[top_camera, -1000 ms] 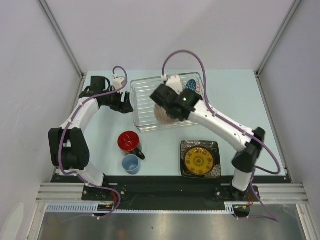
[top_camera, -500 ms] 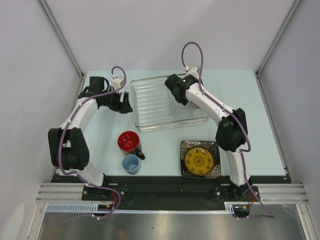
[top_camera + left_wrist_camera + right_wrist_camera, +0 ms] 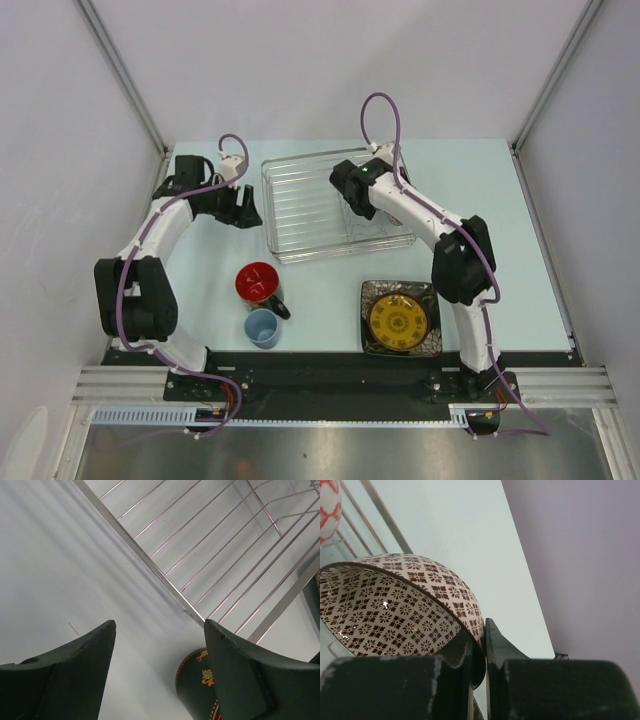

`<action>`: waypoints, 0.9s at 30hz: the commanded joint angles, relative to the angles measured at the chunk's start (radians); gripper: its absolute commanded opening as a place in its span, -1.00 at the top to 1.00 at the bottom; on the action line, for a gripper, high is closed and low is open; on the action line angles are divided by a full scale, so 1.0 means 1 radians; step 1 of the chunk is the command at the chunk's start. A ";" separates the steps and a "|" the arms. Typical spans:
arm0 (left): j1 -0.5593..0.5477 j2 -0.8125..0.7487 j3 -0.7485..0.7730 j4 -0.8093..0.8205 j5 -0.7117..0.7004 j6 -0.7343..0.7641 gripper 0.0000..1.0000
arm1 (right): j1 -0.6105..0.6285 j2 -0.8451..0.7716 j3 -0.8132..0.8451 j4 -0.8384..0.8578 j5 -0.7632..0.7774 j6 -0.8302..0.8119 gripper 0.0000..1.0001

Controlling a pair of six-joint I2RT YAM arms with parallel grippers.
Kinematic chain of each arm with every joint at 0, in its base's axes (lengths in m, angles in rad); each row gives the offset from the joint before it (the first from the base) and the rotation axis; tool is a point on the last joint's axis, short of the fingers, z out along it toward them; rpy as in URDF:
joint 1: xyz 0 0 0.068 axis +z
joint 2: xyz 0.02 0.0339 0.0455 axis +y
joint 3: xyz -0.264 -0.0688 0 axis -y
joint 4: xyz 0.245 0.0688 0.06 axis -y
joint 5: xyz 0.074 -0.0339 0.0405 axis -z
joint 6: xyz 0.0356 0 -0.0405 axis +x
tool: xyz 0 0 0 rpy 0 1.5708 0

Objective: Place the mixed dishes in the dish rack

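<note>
My right gripper (image 3: 484, 630) is shut on the rim of the pinkish-beige patterned bowl (image 3: 395, 610), one finger inside and one outside. In the top view that gripper (image 3: 358, 198) is over the right part of the dish rack (image 3: 272, 215), and the arm hides the bowl. My left gripper (image 3: 243, 208) stands open with nothing in it, just left of the rack's rim (image 3: 150, 570). The dark mug (image 3: 260, 285) with a red inside and the light-blue cup (image 3: 262, 327) stand on the table. The yellow plate (image 3: 400, 320) lies on the dark square plate (image 3: 428, 345).
A rounded white dish with an orange-red pattern (image 3: 327, 505) leans on the rack wires beside the held bowl. The dark mug's side (image 3: 197, 690) shows low between the left fingers. Grey walls close in both sides and the back of the pale table (image 3: 500, 200).
The right arm swung from the rack's middle to its far right part with the bowl in its grip, then dipped slightly. The left arm barely moved.
</note>
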 commanded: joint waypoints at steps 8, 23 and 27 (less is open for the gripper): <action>0.046 -0.047 -0.023 0.038 0.063 0.010 -0.53 | 0.027 0.078 -0.045 -0.162 0.080 0.080 1.00; 0.074 -0.047 -0.027 0.029 0.078 0.024 -0.53 | 0.034 0.147 -0.040 -0.157 0.043 0.099 0.12; 0.077 -0.038 -0.017 0.019 0.084 0.020 -0.53 | 0.030 0.121 -0.039 -0.160 0.036 0.097 -0.31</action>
